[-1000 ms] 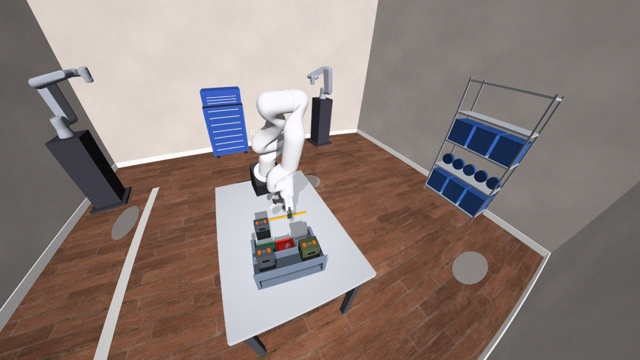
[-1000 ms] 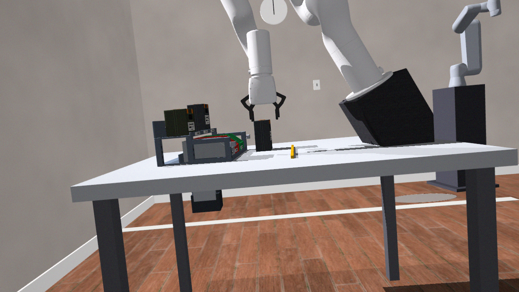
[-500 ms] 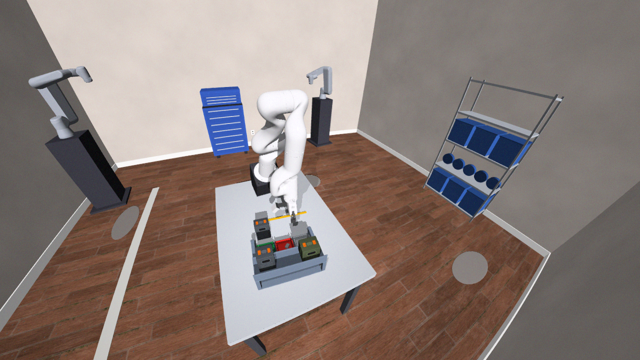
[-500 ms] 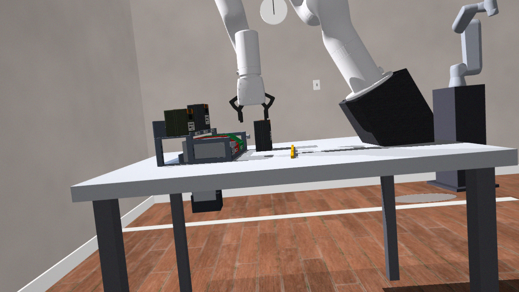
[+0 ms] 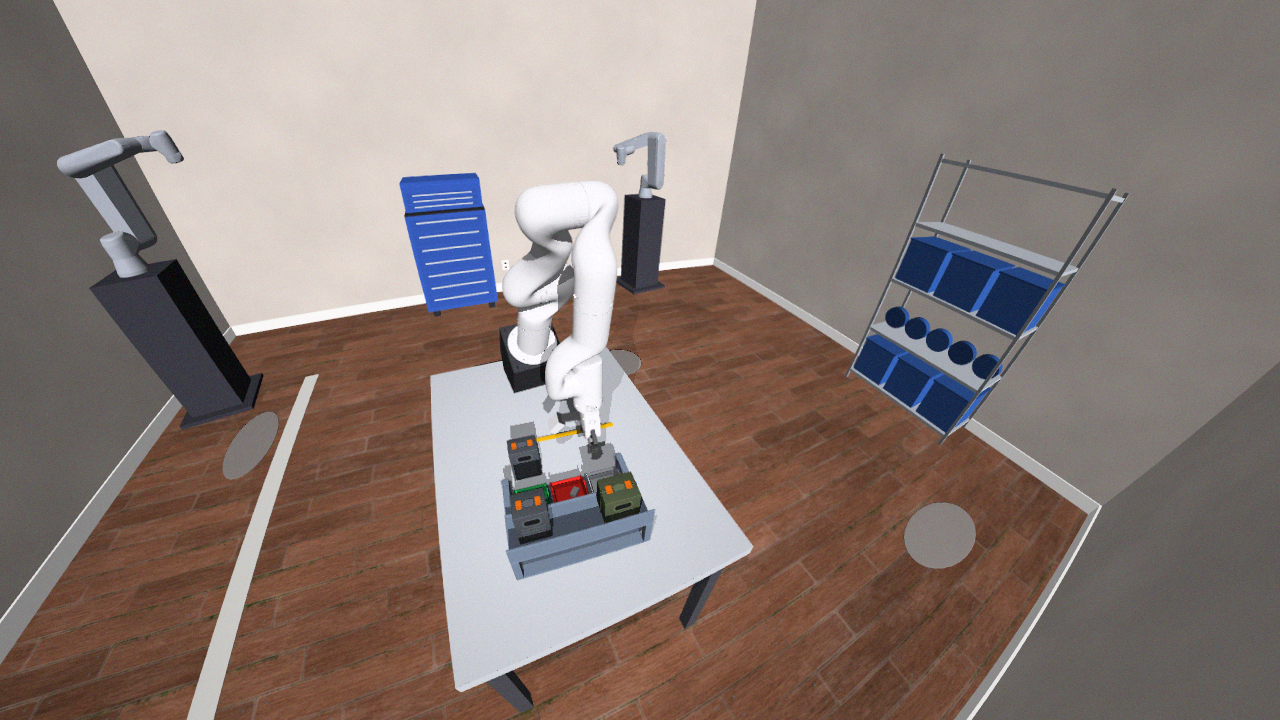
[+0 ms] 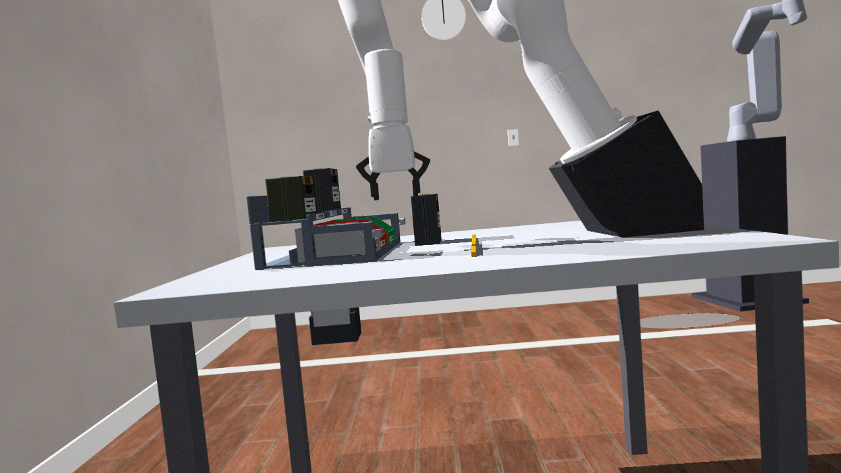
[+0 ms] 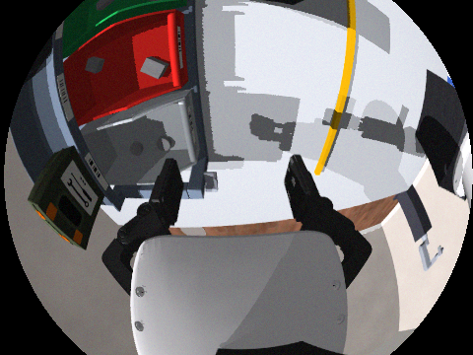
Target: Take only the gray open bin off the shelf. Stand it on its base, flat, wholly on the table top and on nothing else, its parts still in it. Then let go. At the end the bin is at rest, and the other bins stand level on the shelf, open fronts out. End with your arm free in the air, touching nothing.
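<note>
Pale and gray walls enclose a room with a brown plank floor, on which stands one light-gray bench (image 5: 483,608) (image 6: 529,267). One blue-gray shelf (image 5: 586,542) (image 6: 258,247) (image 7: 64,101) rests on the bench. The gray open bin (image 6: 340,244) (image 7: 110,163) occupies the end place of the shelf's lower level, next to the red bin (image 5: 567,488) (image 7: 125,94). It is a semi-glossy gray, with a raised lip and a label along its front and at least two small parts inside, one rounded and light, one dark and lying in shadow. Three open bins are present: one gray, one red, one green (image 5: 528,489) (image 6: 385,228) (image 7: 105,25). At least two gray parts lie in the red bin. Three upright cases with orange latches are counted: an olive case (image 5: 619,497) (image 6: 288,198) (image 7: 69,197) and a dark case (image 5: 531,515) (image 6: 323,188) on the shelf's top, and a second dark case (image 5: 524,456) (image 6: 426,219) standing on the bench. One yellow bar (image 5: 559,435) (image 6: 474,245) (image 7: 347,71) lies on the bench. The single gripper (image 5: 594,445) (image 6: 395,196) (image 7: 233,169) hangs above the bench, fingers wide apart, holding nothing.
</note>
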Robot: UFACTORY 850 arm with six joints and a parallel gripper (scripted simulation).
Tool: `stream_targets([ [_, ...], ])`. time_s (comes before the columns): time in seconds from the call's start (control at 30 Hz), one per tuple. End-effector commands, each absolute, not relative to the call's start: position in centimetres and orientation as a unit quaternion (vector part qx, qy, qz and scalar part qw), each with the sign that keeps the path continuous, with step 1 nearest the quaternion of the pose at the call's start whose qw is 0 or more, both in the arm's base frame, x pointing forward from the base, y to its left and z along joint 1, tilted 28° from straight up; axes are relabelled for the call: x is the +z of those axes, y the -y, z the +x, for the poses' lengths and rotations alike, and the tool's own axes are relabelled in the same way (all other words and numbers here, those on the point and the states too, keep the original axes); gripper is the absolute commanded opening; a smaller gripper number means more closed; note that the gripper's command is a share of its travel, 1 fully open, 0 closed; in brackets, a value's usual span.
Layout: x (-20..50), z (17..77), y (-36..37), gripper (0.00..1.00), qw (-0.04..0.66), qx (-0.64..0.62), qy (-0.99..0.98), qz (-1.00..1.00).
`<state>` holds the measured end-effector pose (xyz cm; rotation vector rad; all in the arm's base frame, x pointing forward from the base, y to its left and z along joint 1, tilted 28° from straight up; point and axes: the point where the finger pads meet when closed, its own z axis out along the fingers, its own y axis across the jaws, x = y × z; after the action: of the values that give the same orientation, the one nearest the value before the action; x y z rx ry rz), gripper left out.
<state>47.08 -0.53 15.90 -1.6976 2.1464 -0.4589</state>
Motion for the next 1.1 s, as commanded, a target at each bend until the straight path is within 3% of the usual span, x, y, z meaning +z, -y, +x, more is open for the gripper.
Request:
stream_targets([
  [0.0, 17.1, 49.5, 0.3, 1.00, 0.181, -0.164, -0.761, -0.601],
  [0.33, 17.1, 49.5, 0.3, 1.00, 0.181, -0.164, -0.761, -0.601],
  [0.5, 19.5, 54.2, -0.1, 1.00, 0.181, -0.164, -0.761, -0.601],
  [1.07, 19.1, 53.4, 0.0, 1.00, 0.181, -0.164, -0.761, -0.601],
])
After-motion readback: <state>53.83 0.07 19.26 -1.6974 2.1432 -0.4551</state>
